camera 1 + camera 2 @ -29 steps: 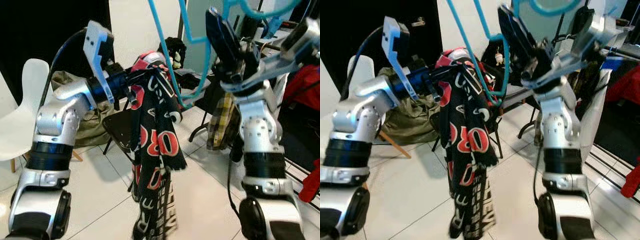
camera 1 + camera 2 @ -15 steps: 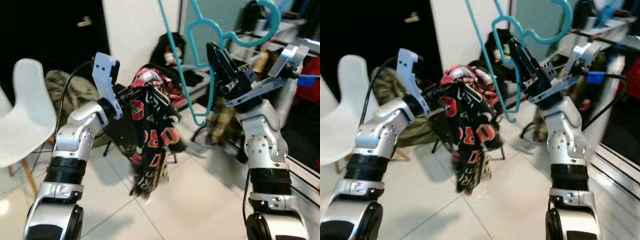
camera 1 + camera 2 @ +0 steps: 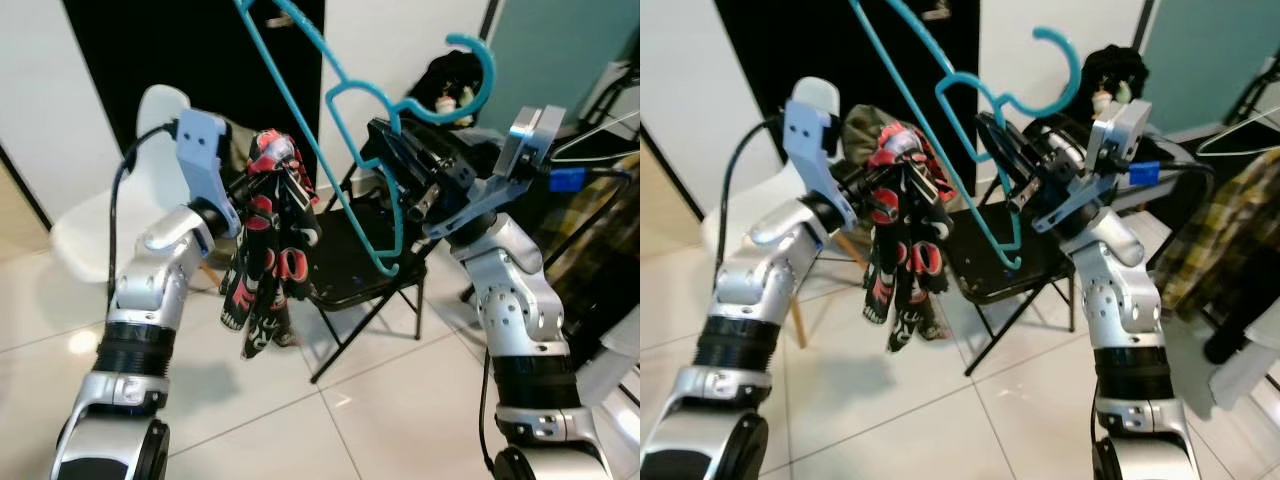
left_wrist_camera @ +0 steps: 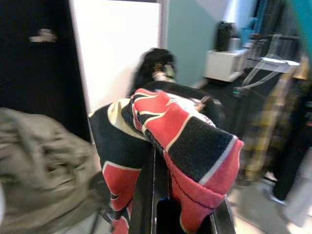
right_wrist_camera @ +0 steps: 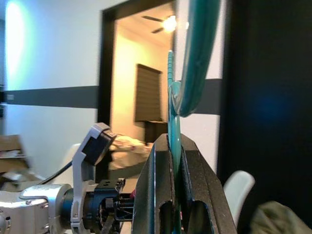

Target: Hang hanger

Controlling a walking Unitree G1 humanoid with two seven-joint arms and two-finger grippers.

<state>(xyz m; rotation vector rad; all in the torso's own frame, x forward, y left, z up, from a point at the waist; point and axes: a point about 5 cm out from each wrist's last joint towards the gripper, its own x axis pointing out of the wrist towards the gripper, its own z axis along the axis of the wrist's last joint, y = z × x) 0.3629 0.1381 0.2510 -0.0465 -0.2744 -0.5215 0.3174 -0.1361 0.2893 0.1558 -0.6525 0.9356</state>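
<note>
A teal plastic hanger [image 3: 489, 70] is held up at head height by my right gripper [image 3: 385, 150], which is shut on its shoulder; the hook points up and to the right. In the right wrist view the teal hanger [image 5: 174, 122] runs between the black fingers [image 5: 151, 195]. To its left, my left gripper [image 3: 280, 190] is shut on a red, black and white lettered garment [image 3: 265, 270] that hangs down in folds. The left wrist view has the garment [image 4: 185, 141] draped over the fingers [image 4: 146, 195]. The hanger's long arm crosses just above the garment.
A black folding chair [image 3: 350, 260] stands right below and behind both grippers. A white chair [image 3: 100, 220] with an olive heap of clothes [image 3: 865, 125] is at the left, before a dark doorway. A plaid garment [image 3: 1220, 230] hangs at the right. Pale tiled floor [image 3: 380, 410] lies in front.
The whole view has shifted as the camera moved, bringing the folding chair and white chair into the middle. Both grippers keep their hold; the garment has swung and hangs shorter.
</note>
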